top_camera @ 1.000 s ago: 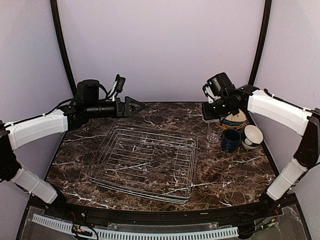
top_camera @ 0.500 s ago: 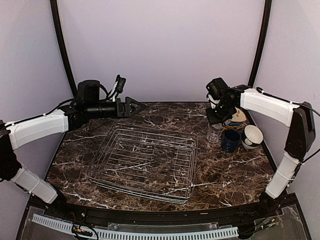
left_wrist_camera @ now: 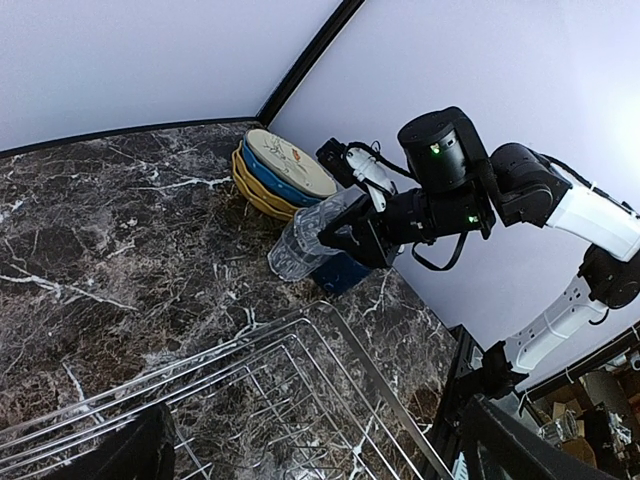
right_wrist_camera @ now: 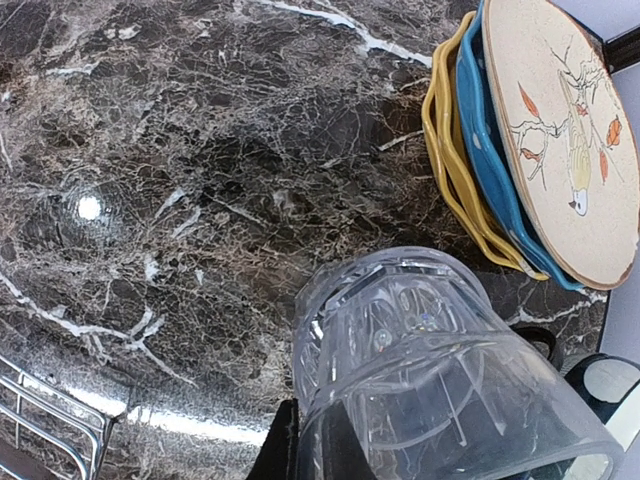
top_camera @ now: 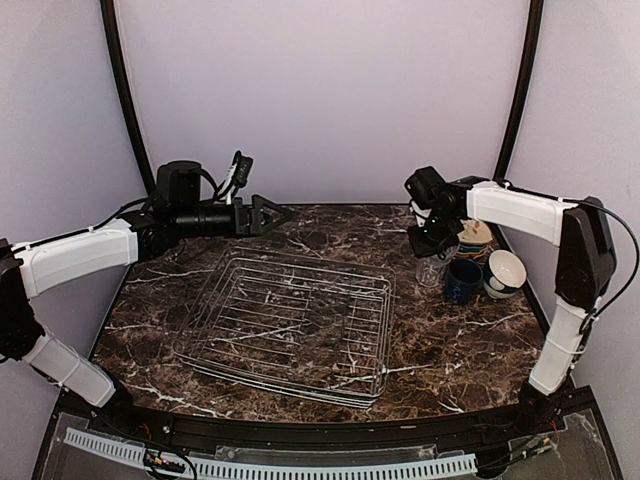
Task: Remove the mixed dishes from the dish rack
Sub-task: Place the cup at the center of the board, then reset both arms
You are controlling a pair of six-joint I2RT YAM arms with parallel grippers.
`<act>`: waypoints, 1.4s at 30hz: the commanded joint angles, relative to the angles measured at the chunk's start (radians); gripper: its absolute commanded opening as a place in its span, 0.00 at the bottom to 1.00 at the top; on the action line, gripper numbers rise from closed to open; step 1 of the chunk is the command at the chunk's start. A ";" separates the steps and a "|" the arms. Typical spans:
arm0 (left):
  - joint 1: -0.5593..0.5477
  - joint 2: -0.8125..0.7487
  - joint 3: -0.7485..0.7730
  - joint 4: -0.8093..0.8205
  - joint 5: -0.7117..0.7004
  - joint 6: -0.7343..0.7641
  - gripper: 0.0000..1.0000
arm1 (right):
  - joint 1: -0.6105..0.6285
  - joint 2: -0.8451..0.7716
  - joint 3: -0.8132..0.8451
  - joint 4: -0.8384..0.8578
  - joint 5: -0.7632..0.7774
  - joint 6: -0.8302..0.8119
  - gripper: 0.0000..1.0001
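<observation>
The wire dish rack (top_camera: 290,325) lies mid-table with no dishes in it; its corner shows in the left wrist view (left_wrist_camera: 300,400). My right gripper (top_camera: 432,240) is shut on the rim of a clear glass (top_camera: 430,268), low over the table at the back right. In the right wrist view the gripper (right_wrist_camera: 315,445) has one finger inside this glass (right_wrist_camera: 430,370), which looks nested in a second clear glass. The stacked yellow and blue-rimmed plates (top_camera: 472,237), the dark blue mug (top_camera: 462,280) and the bowls (top_camera: 505,272) are beside it. My left gripper (top_camera: 275,213) is open and empty, above the rack's far left.
The plate stack (right_wrist_camera: 560,130) leans just right of the glass, and the mug is close on its near side. The booth's back wall and black corner posts (top_camera: 515,90) stand behind the dishes. Bare marble table (top_camera: 470,350) lies between the rack and the right edge.
My right gripper has turned and come down a little toward the table with the glass, closer to the mug and plates. The left arm has stayed still.
</observation>
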 commanded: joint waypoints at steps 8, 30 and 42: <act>0.002 -0.001 0.017 -0.013 0.003 0.005 0.99 | -0.012 0.004 0.034 0.000 0.017 0.010 0.25; 0.002 -0.293 0.099 -0.286 -0.478 0.259 0.99 | -0.012 -0.511 -0.144 0.114 -0.092 -0.123 0.89; 0.001 -0.617 0.072 -0.315 -0.800 0.397 0.99 | -0.012 -0.937 -0.208 0.242 -0.142 -0.179 0.99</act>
